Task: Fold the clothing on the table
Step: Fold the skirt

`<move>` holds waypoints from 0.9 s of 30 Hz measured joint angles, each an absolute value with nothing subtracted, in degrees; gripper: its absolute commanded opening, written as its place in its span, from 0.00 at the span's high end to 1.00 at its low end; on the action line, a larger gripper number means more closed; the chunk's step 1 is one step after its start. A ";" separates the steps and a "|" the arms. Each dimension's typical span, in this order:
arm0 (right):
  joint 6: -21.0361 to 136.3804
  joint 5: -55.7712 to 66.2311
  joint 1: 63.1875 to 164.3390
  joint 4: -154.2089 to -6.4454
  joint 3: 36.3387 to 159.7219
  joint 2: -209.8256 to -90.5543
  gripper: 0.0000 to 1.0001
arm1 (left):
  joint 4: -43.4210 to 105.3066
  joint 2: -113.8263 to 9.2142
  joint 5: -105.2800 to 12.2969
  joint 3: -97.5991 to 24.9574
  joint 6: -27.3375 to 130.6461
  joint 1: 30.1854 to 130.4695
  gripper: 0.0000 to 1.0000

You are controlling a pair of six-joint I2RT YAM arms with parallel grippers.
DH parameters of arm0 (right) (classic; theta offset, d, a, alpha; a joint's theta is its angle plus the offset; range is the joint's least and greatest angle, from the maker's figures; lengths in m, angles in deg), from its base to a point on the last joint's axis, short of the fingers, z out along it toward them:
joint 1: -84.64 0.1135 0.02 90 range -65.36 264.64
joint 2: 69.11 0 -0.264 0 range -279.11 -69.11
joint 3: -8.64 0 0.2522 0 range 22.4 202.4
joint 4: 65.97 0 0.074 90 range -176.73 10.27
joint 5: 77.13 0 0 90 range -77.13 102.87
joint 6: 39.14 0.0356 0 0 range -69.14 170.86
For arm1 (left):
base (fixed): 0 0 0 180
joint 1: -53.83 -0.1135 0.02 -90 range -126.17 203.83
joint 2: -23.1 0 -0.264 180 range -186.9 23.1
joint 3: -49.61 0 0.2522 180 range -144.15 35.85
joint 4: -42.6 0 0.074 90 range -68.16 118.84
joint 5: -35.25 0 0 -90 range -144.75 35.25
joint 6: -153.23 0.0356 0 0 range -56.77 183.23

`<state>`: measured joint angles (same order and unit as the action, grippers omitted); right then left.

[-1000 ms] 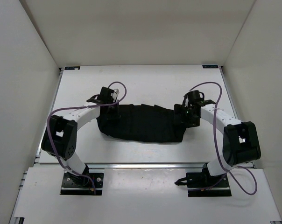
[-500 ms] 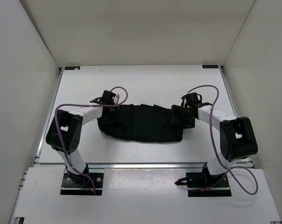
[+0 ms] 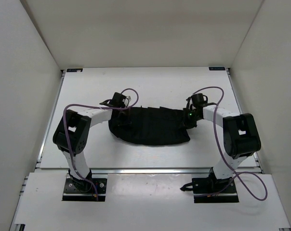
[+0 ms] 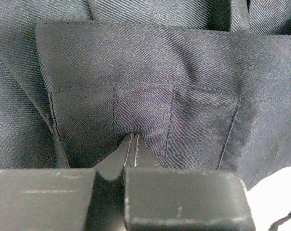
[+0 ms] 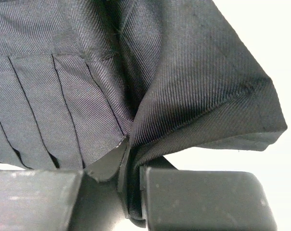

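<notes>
Left gripper (image 4: 131,146) and right gripper (image 5: 130,147) are each pinched tight on opposite skirt (image 3: 152,128) ends, likely so it lifts evenly off the table (image 3: 150,86) for folding.

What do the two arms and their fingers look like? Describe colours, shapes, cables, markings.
The left arm and the right arm both have white tubular links and bulky black joint housings. A purple cable loops along each. The fingers are blocky, matt black and faintly scuffed. A small green light glows at the right wrist.
</notes>
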<state>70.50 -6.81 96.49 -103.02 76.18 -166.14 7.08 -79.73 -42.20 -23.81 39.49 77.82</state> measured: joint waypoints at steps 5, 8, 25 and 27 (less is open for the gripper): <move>67.28 -5.78 92.06 -110.45 83.50 -165.77 1.00 | 10.93 -82.79 -40.08 -25.97 36.36 81.09 1.00; 65.47 -5.48 91.93 -113.34 91.78 -164.74 1.00 | 13.70 -85.17 -38.11 -27.61 33.98 82.03 1.00; 62.82 -8.76 114.26 -120.72 122.07 -180.92 1.00 | 24.72 -93.52 -30.33 -32.68 24.21 80.26 1.00; 62.78 -9.13 115.31 -121.51 122.53 -183.39 1.00 | 26.29 -93.58 -28.95 -31.77 23.57 79.63 1.00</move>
